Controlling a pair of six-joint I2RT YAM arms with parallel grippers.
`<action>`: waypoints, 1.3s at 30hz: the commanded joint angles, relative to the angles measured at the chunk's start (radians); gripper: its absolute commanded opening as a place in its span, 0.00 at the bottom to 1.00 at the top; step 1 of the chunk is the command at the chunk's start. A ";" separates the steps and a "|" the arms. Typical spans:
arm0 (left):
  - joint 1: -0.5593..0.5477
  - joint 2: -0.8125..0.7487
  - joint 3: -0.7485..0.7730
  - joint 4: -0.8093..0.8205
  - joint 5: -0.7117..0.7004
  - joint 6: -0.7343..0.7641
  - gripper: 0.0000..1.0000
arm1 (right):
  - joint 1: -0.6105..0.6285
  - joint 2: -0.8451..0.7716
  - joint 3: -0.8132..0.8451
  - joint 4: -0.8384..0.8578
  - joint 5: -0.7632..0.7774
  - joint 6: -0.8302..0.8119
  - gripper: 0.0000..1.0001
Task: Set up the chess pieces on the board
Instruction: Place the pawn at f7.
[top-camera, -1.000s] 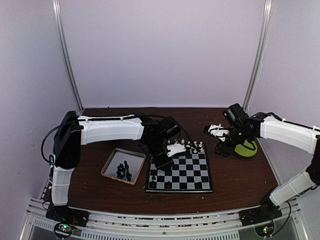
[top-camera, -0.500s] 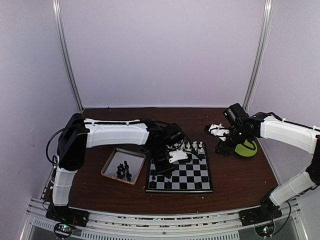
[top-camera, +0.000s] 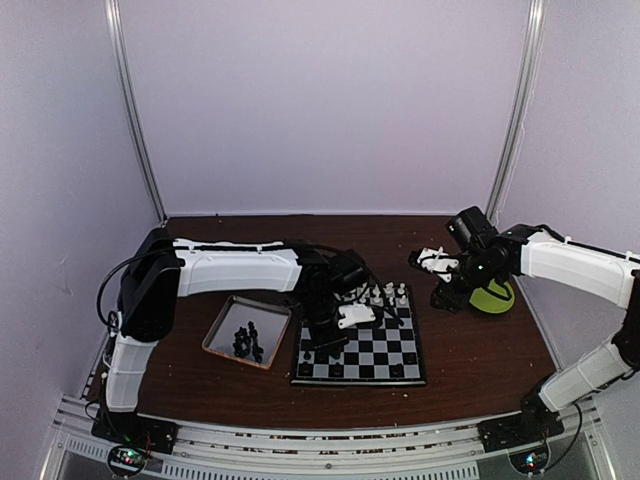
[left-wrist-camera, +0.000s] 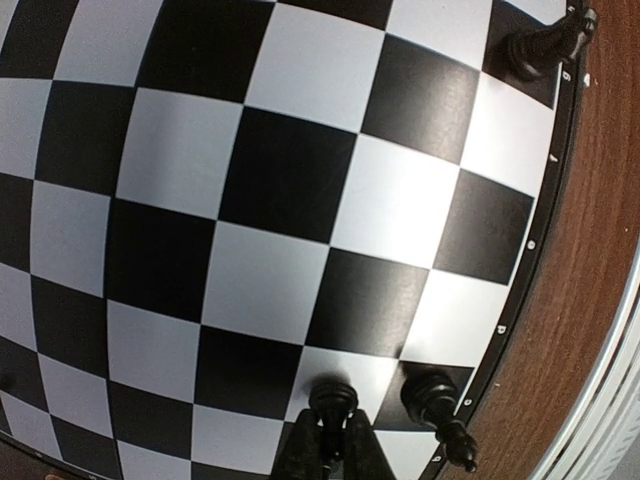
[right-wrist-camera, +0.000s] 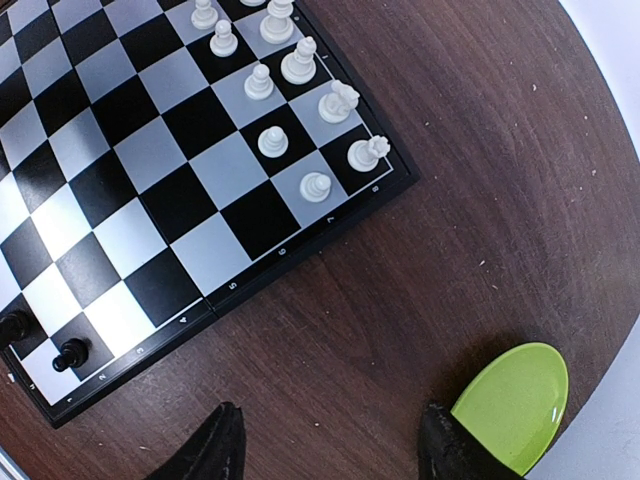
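The board (top-camera: 372, 345) lies mid-table, its checks filling the left wrist view (left-wrist-camera: 250, 180). My left gripper (top-camera: 321, 341) hangs over its near-left corner, shut (left-wrist-camera: 335, 428) on a small black piece (left-wrist-camera: 333, 398) that sits on a pale square. A second black piece (left-wrist-camera: 432, 395) stands one square over by the border, and another (left-wrist-camera: 540, 45) is further along that edge. White pieces (right-wrist-camera: 300, 60) line the far rows (top-camera: 385, 293). My right gripper (top-camera: 443, 297) is open (right-wrist-camera: 333, 430) over bare table, right of the board, holding nothing.
A silver tray (top-camera: 222, 330) left of the board holds several loose black pieces (top-camera: 247, 338). A lime-green dish (top-camera: 495, 296) sits by my right gripper, close to its right finger (right-wrist-camera: 515, 400). Two black pieces (right-wrist-camera: 70, 352) stand at the board's near corner.
My left gripper has moved slightly toward the near edge of the board and lowered with the black piece. The right arm has not moved.
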 joint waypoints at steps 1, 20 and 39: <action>-0.006 0.020 0.030 -0.016 -0.009 0.017 0.07 | -0.008 0.001 -0.005 0.001 0.002 0.001 0.59; -0.015 0.021 0.035 -0.030 0.012 0.033 0.11 | -0.008 0.010 -0.004 -0.006 -0.005 -0.003 0.59; -0.015 0.000 0.064 -0.022 -0.032 0.013 0.21 | -0.008 0.017 -0.002 -0.010 -0.007 -0.005 0.59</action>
